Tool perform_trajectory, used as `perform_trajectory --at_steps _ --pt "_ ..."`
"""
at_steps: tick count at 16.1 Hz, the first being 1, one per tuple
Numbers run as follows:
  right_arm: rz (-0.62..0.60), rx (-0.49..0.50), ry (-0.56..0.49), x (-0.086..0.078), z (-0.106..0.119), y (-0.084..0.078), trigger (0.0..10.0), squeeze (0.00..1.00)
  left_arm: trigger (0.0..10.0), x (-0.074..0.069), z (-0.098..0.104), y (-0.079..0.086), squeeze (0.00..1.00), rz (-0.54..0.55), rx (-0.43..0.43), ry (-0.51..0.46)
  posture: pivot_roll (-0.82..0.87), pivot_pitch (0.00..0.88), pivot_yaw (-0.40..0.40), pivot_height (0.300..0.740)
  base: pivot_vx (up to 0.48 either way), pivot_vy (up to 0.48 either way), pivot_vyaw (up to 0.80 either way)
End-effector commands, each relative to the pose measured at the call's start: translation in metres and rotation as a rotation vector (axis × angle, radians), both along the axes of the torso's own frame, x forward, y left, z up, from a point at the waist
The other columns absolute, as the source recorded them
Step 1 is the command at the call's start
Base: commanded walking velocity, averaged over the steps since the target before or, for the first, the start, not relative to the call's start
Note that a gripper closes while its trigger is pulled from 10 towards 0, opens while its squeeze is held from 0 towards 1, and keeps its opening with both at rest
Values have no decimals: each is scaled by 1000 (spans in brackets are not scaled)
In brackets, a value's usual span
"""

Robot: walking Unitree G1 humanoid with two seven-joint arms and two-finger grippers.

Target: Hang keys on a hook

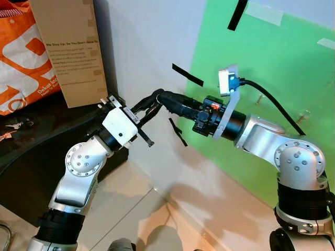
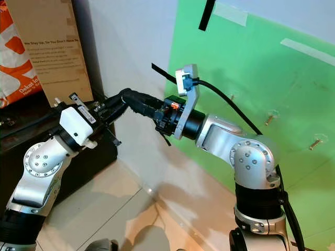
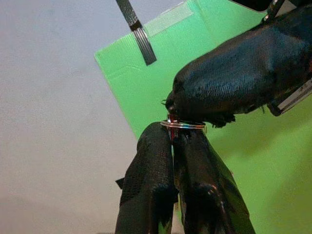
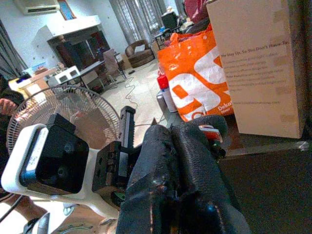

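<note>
White wall is filling the middle of the scene, and a green board (image 1: 272, 78) is standing against it on the right, with strips of black tape (image 1: 187, 75) and some small hooks (image 2: 270, 118) on it. On the left a dark cabinet (image 1: 47, 130) is carrying a brown cardboard box (image 1: 70, 47) and an orange bag (image 1: 18, 63). Some spare keys (image 1: 13, 125) are lying on the cabinet top, near its left edge. Beige floor tiles (image 1: 141, 209) are lying below.

Both arms are reaching toward each other in front of the wall, between the cabinet and the board. The left gripper (image 3: 171, 139) is pointing up and to the right; its two fingers (image 3: 151, 180) are pressed together, and a silver key ring (image 3: 184, 125) is sitting right at their tips, with a small red part showing between them. The right gripper (image 1: 157, 97) is coming from the right, and its fingertips are touching the same ring from the other side. In the right wrist view its fingers (image 4: 195, 165) are also lying close together, with a red and white tag (image 4: 210, 132) at their tips. Which gripper is really carrying the ring, I cannot tell. The ring is well apart from the hooks.
</note>
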State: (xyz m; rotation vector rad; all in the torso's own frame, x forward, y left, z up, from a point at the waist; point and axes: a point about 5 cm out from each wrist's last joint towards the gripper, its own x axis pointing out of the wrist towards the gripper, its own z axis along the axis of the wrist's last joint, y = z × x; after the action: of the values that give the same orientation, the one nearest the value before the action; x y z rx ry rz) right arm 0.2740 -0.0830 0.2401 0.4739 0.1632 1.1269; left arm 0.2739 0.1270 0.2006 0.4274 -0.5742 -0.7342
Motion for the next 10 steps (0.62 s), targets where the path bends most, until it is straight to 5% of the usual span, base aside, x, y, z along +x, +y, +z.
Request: perform_trajectory --at_steps 1,2,3,4,5,10 --pt "-30 -27 -21 1 0 -2 1451 0 0 0 5 -5 0 -27 14 -30 43 0 -73 740 0 0 0" --pt "-42 -39 -30 2 0 -2 4235 0 0 1 5 -5 0 -28 15 -31 44 0 -73 740 0 0 0" --pt "-58 -53 -46 3 0 -3 10000 0 0 1 5 -5 0 -29 17 -32 44 0 -73 740 0 0 0" --pt "-75 -69 -70 5 0 -3 10000 0 0 1 5 -5 0 -29 20 -33 45 0 -72 740 0 0 0" --pt "-111 -84 -108 7 2 -4 10000 1000 0 2 5 -4 0 -25 25 -32 45 0 -72 740 0 0 0" --pt "-199 -150 -354 1 16 -2 10000 1000 0 8 6 -4 0 -6 31 -31 44 0 -73 740 0 0 0"
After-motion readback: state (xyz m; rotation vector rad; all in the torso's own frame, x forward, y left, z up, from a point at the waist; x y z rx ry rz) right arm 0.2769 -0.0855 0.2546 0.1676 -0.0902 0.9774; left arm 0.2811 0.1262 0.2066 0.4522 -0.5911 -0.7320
